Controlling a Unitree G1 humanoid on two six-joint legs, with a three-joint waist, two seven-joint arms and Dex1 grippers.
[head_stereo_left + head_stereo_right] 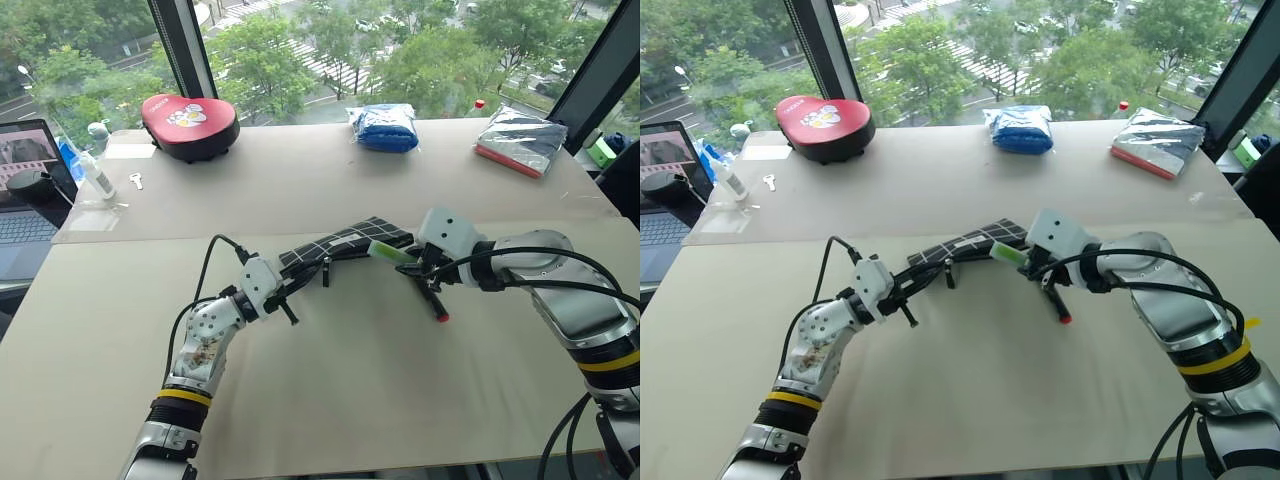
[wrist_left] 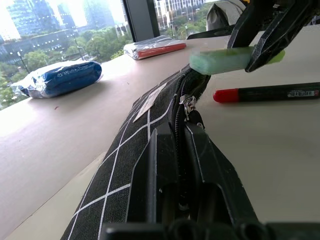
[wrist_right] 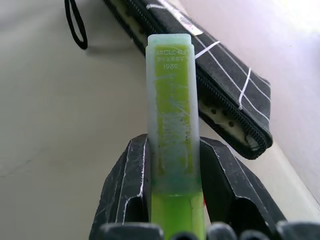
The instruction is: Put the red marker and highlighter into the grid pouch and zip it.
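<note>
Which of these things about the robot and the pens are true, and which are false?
1. The right gripper holds the short lime-green highlighter between its jaws. True.
2. The slim black marker with the red cap is already inside the pouch. False: it lies on the beige table, under the right gripper.
3. The left gripper is clamped on the flat black fabric pouch with the white grid. True.
4. The pouch lies flat on the table. False: it is lifted off the table.
5. A blue plastic packet sits at the far side of the table. True.
6. The highlighter is zipped inside the pouch. False: it is outside, near the pouch's end.
</note>
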